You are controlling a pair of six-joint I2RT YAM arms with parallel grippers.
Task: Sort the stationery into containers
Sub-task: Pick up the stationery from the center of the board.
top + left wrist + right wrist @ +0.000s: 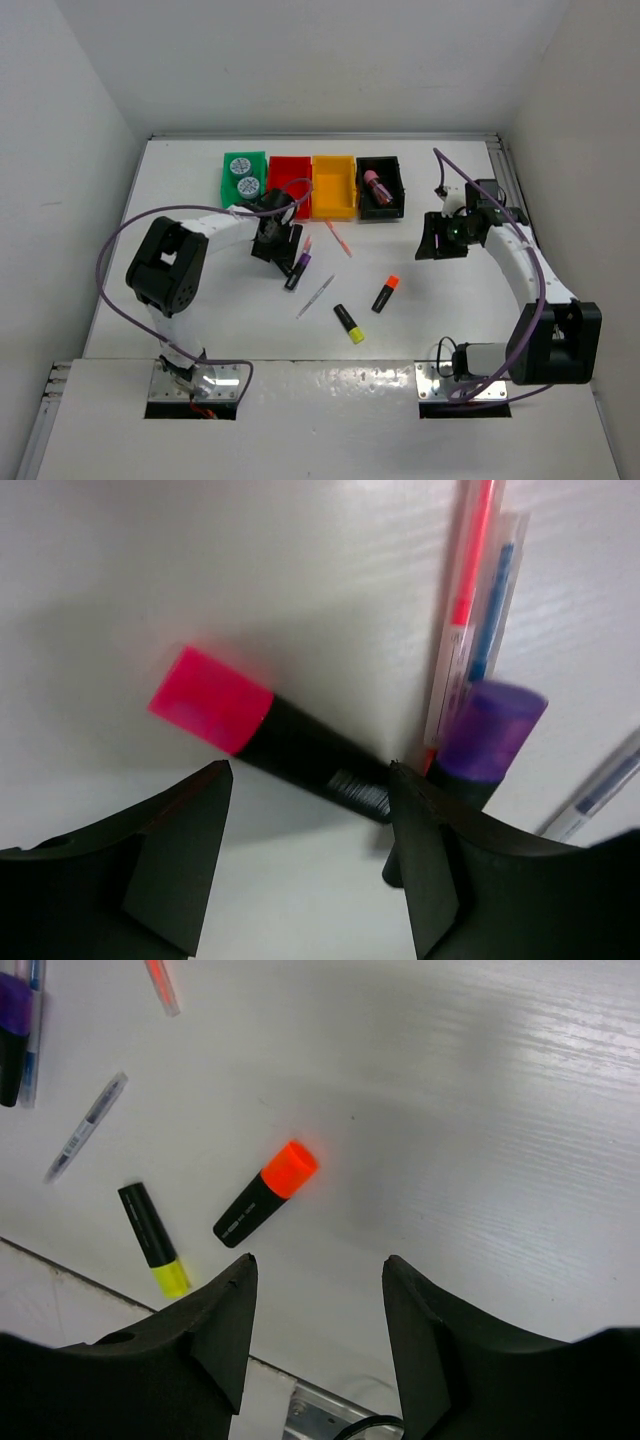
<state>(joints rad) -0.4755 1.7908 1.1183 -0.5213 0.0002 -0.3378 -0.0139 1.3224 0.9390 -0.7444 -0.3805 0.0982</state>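
My left gripper [275, 245] is open, low over the table just in front of the red bin [290, 185]. In the left wrist view a pink-capped black highlighter [265, 735] lies just past my open gripper [310, 780], its black end by the right fingertip [400, 780]. A purple-capped highlighter [492, 732] [297, 270] and thin pens [468, 570] lie right of it. My right gripper [440, 240] is open and empty in the air; below it are an orange-capped highlighter [266, 1193] [386, 293] and a yellow-capped one [155, 1239] [349, 323].
The green bin [226, 180] holds two blue-white rolls [243, 175]. The yellow-orange bin [334, 186] looks empty. The black bin [396, 190] holds a pink item [377, 186]. A pink pen [338, 239] and a grey pen [316, 296] lie mid-table.
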